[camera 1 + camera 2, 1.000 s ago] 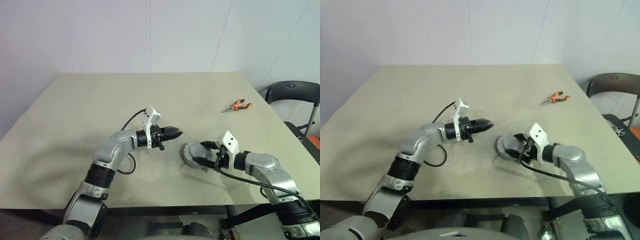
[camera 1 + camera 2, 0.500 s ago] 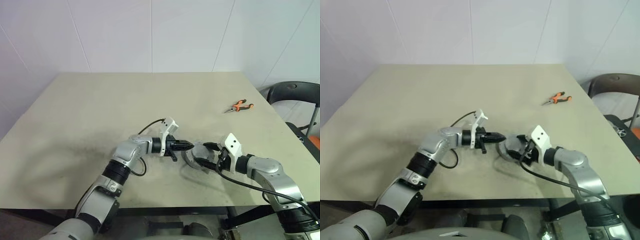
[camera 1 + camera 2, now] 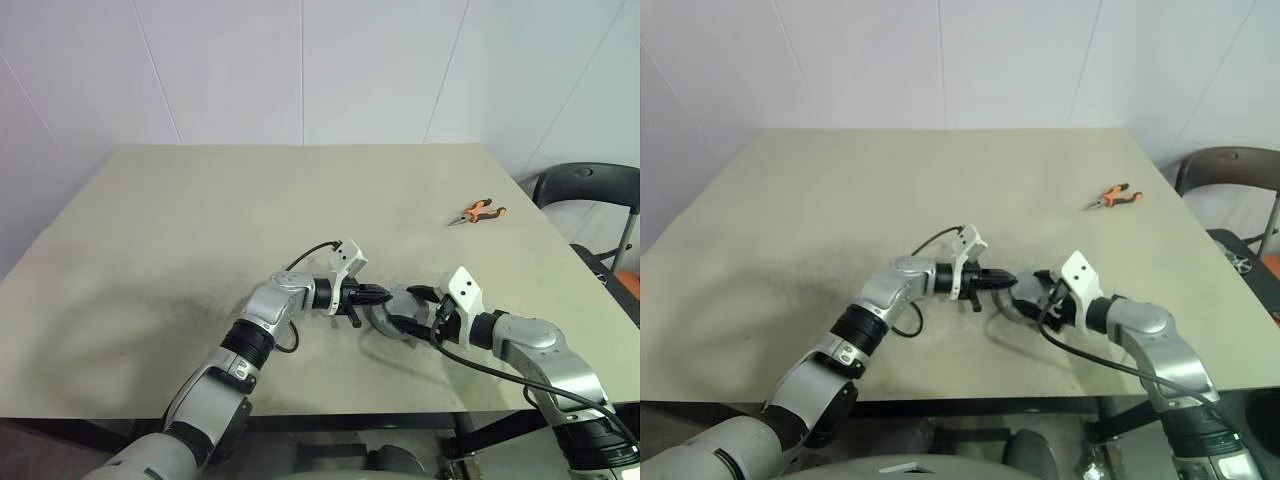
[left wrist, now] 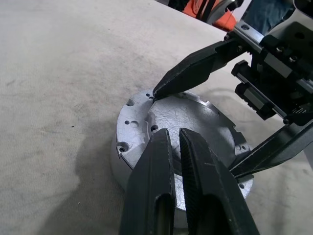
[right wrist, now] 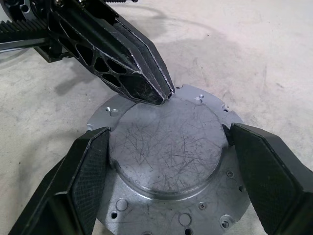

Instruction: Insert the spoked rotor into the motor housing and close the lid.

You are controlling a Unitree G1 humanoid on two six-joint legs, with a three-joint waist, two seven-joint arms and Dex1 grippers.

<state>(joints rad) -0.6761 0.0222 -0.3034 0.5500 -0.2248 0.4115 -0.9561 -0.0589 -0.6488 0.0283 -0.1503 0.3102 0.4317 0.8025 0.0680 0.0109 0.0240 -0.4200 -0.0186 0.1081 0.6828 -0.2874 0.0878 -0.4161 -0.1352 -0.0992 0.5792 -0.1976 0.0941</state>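
Left gripper (image 4: 174,139): fingers pressed together, empty, tips over the lid (image 5: 168,156). Right gripper (image 5: 166,161): fingers spread wide, clasping the lid's raised centre on both sides. Lid: plain grey face up, on motor housing, near front edge.

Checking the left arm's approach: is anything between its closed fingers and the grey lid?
Nothing visible. The shut left gripper has its tips right over the lid, whose sides the right gripper straddles with wide-spread fingers.
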